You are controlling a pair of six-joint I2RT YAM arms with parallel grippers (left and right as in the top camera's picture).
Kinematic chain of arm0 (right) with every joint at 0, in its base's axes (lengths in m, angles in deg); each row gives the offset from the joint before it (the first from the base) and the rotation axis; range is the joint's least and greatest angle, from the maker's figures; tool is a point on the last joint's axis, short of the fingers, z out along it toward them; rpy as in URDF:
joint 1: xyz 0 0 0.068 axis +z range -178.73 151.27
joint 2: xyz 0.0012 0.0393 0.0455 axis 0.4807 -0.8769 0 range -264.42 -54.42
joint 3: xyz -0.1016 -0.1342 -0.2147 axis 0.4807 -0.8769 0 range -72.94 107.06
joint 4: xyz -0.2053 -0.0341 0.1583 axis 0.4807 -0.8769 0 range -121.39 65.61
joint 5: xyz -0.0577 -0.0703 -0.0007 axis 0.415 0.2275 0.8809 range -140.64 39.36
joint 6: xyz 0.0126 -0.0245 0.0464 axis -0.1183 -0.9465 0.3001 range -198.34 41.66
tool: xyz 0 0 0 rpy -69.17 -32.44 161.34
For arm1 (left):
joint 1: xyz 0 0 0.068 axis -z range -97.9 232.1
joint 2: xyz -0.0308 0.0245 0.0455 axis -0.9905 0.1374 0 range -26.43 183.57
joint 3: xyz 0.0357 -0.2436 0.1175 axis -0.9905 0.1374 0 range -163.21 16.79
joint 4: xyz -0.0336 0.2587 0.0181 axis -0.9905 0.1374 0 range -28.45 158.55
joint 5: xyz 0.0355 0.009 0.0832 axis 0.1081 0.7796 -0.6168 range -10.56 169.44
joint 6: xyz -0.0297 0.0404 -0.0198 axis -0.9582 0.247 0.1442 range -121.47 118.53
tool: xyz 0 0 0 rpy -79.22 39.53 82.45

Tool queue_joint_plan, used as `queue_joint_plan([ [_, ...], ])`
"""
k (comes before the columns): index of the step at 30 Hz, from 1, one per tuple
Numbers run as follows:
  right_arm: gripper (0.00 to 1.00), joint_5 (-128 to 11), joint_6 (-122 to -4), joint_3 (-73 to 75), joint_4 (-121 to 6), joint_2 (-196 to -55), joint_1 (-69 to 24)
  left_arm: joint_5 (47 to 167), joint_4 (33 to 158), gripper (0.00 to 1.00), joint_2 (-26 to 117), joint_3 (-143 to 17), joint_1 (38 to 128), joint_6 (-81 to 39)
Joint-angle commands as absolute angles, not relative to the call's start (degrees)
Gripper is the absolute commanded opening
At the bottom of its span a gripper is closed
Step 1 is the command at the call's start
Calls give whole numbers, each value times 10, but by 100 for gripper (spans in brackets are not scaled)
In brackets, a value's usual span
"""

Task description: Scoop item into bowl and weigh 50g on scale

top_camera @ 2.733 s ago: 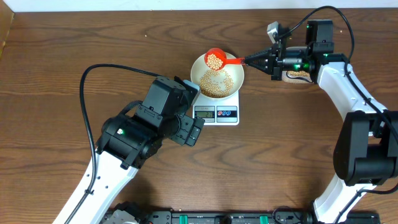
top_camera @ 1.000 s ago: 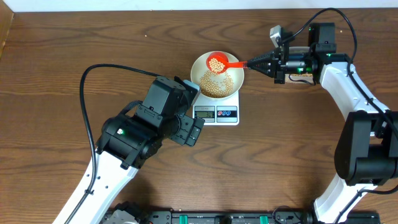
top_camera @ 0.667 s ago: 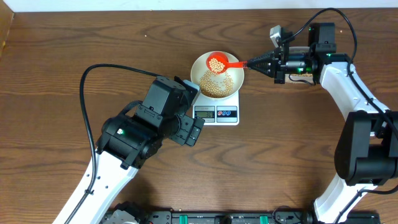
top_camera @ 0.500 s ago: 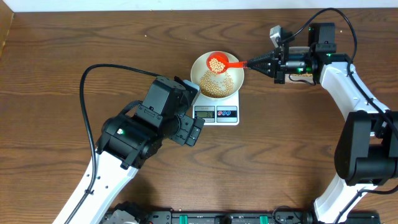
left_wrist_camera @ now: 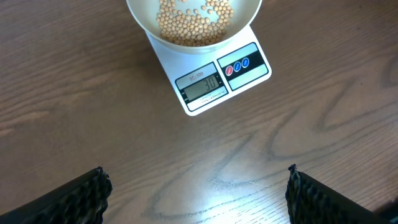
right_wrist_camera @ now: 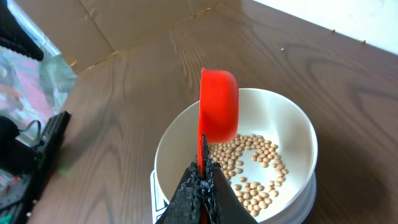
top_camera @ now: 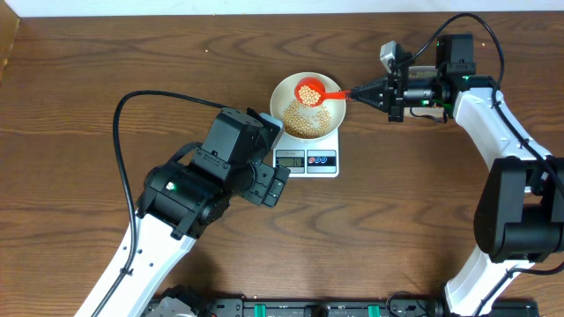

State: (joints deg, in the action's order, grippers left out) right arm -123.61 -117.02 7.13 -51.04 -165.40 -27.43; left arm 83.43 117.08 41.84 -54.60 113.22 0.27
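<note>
The cream-white bowl (top_camera: 286, 93) sits on the white scale (top_camera: 307, 159) and holds many tan beans (top_camera: 307, 118). My right gripper (top_camera: 359, 90) is shut on the handle of a red scoop (top_camera: 310, 90), which is held level over the bowl with a heap of beans showing in it. In the right wrist view the scoop (right_wrist_camera: 218, 113) stands edge-on above the bowl (right_wrist_camera: 292, 127) and beans (right_wrist_camera: 255, 171), with the shut jaws (right_wrist_camera: 201, 176) below it. In the left wrist view the scale (left_wrist_camera: 214, 83) display reads about 30 under the bowl (left_wrist_camera: 193, 42). My left gripper (left_wrist_camera: 196, 194) is open and empty.
The left arm's bulky wrist (top_camera: 231, 154) sits just left of the scale. A tub of beans behind the right gripper is mostly hidden by the arm (top_camera: 476, 110). A plastic bag and cardboard (right_wrist_camera: 37, 68) show at the left of the right wrist view.
The red scoop is still held level over the bowl; its heap of beans is still there. The left arm has not moved.
</note>
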Motion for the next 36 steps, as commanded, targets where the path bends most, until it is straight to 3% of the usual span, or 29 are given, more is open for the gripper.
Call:
queue_joint_plan([
  [1, 1, -1245, -1204, 72, -511, -1653, -276, 835, 1172, 92, 421, -560, 1129, 7],
  [11, 1, -1281, -1277, 72, -519, -1653, -276, 835, 1172, 92, 422, -560, 1129, 7],
  [23, 1, -1326, -1287, 72, -519, -1653, -276, 835, 1172, 92, 422, -560, 1129, 7],
  [36, 1, -1282, -1276, 72, -523, -1653, -277, 835, 1172, 92, 422, -560, 1129, 7],
])
